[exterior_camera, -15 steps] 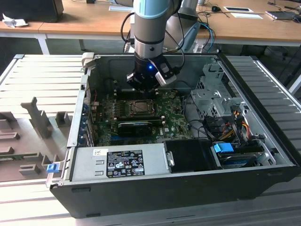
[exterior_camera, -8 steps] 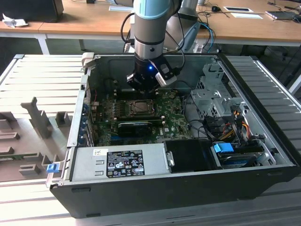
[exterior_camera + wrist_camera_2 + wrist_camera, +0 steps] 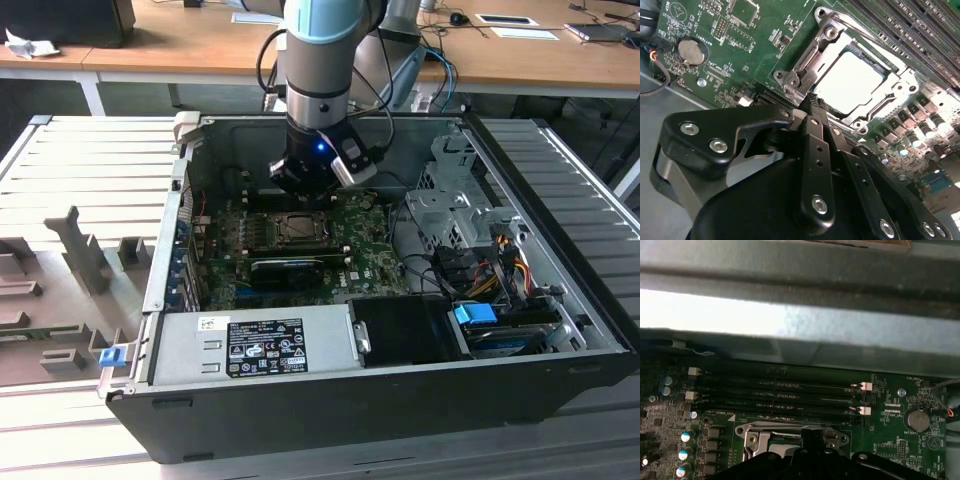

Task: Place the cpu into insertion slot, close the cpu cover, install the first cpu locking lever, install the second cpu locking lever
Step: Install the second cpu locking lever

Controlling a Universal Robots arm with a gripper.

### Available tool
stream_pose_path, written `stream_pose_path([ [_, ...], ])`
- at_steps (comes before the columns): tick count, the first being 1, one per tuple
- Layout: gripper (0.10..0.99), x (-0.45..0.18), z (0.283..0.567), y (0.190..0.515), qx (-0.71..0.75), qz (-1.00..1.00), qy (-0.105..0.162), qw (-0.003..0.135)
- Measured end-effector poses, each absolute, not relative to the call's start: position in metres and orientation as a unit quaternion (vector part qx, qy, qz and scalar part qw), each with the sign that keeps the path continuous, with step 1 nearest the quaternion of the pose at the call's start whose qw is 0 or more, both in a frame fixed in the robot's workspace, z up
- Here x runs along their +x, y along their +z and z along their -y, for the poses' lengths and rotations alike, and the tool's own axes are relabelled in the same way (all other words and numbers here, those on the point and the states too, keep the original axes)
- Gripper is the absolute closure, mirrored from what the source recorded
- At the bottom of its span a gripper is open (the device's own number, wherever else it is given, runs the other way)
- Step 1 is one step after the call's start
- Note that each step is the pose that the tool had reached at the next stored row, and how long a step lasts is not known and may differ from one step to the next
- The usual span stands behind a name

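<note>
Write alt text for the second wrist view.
The black end effector hangs close over the green motherboard, its tip at the edge of the cpu cover, which lies closed around the pale cpu. A round coin battery sits nearby.

The cpu [image 3: 847, 82] shows a pale, bright silver face inside the silver-grey cpu cover [image 3: 810, 60]. The motherboard [image 3: 730, 45] is dark green, speckled with tiny white print and a round silver coin cell [image 3: 691, 52]. The claw [image 3: 812, 107] is matte black with silver screw heads. In the exterior view, the computer case [image 3: 330, 415] is black outside and grey within, the arm [image 3: 320, 40] is silver with pale blue joints, a blue clip [image 3: 476, 314] sits among orange and yellow wires [image 3: 495, 272], and the desk behind is light brown wood.
</note>
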State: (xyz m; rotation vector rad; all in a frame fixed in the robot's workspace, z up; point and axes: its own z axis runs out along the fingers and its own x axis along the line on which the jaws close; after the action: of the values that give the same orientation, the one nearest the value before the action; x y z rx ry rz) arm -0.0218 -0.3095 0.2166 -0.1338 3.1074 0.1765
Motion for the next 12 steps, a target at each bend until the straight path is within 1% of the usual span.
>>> stream_pose_path([
  [8, 0.98, -0.022, 0.311, 0.228, -0.041, -0.997, 0.057, 0.013],
  [12, 0.98, -0.022, 0.322, 0.228, -0.039, -0.998, 0.056, 0.013],
])
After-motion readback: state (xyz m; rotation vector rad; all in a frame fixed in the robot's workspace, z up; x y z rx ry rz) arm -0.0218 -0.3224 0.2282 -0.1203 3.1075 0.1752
